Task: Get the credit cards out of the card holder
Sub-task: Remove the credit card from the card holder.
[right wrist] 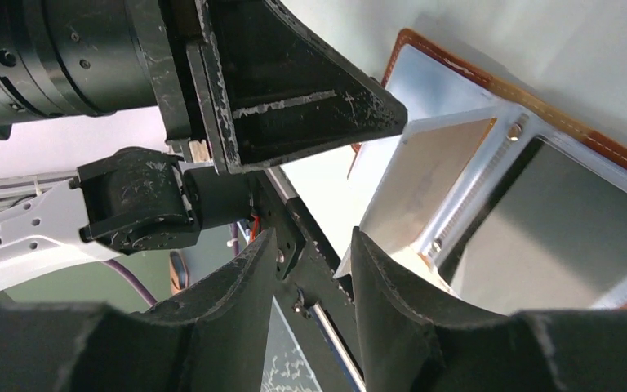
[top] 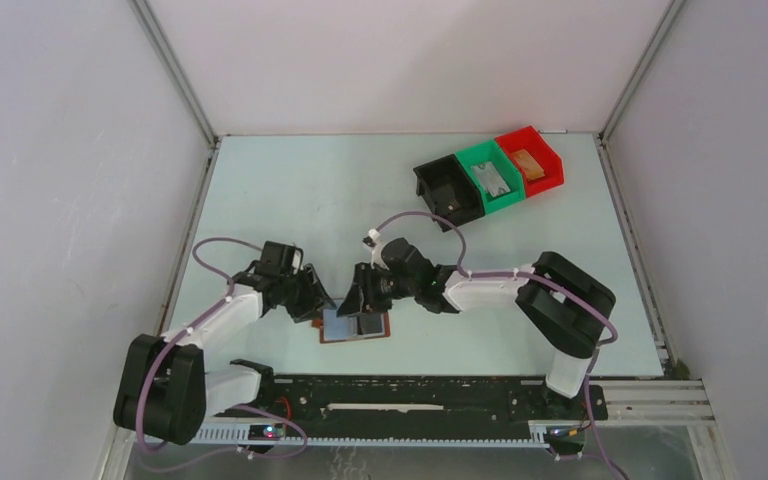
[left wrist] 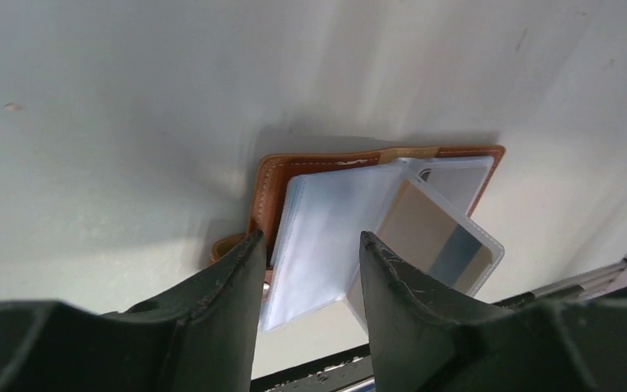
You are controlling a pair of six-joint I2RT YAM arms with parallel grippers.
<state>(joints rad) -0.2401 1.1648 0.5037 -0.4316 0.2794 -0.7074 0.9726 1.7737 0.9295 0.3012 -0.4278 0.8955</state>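
The holder has a tan-brown rim with pale stitching, and its sleeves are frosted clear. The card in one sleeve is tan with a grey-blue stripe. The black bin, green bin and red bin sit in a row. A grey card lies in the green bin and an orange-tan card in the red. The bench is pale bluish white. The left claw and right claw are black.

Card holder far edge hidden under right end effector; cut off by right-wrist frame edge
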